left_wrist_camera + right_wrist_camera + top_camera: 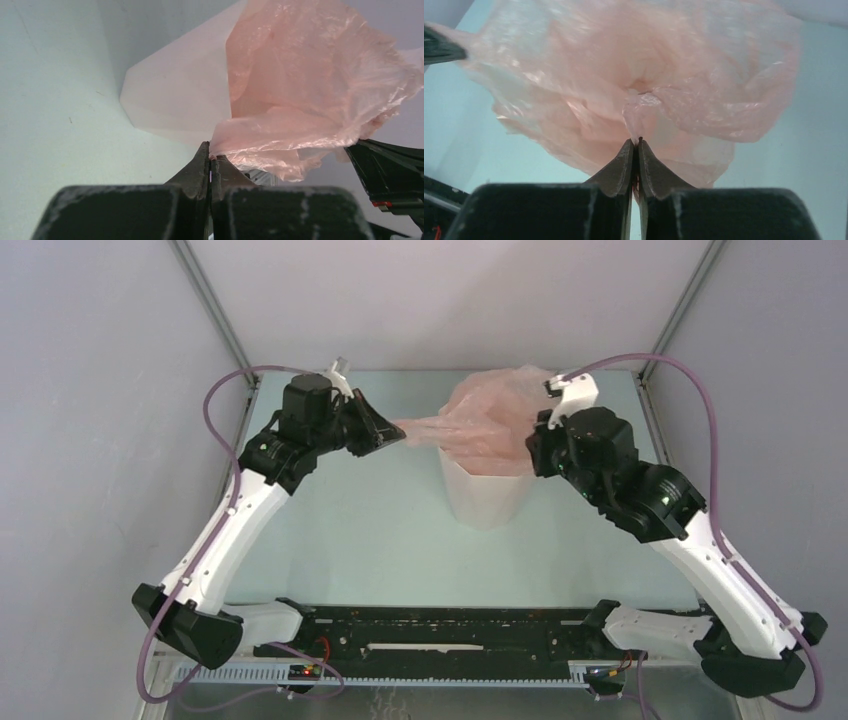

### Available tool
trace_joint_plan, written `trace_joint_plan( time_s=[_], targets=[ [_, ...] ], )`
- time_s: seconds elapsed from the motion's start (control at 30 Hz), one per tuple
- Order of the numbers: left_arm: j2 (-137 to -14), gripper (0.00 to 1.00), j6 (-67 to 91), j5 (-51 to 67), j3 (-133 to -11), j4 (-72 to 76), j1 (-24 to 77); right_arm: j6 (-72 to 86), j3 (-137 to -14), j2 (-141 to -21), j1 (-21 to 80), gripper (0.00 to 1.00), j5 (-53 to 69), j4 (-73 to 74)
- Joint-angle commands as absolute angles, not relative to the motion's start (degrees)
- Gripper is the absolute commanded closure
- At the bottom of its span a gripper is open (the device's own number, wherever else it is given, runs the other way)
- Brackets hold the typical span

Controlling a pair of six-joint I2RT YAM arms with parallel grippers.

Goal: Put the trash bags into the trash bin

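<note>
A thin, wrinkly, translucent pale-pink plastic bag billows over the mouth of the small faceted translucent white plastic bin on the pale teal table. The left gripper pinches a stretched tail of film left of the bin; the right gripper is pressed together on a fold, its black wrist hiding the bin's right rim.

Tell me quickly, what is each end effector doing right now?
Left end effector: closed, pinching the pink bag.
Right end effector: closed, pinching the same bag.
</note>
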State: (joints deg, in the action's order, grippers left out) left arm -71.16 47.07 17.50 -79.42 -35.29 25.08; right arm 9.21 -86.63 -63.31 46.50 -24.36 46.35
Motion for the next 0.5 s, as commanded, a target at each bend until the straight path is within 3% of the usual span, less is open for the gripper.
trace_joint_plan(
  time_s=[0.0, 0.47],
  targets=[
    [-69.7, 1.00, 46.9, 15.4, -78.9, -36.6, 23.8, 16.5, -82.4, -61.8, 40.2, 0.87, -18.0, 44.7],
    [-68.5, 1.00, 46.2, 12.4, -76.7, -38.0, 23.7, 21.1, -79.9, -53.2, 33.5, 1.00, -7.9, 48.7]
  ],
)
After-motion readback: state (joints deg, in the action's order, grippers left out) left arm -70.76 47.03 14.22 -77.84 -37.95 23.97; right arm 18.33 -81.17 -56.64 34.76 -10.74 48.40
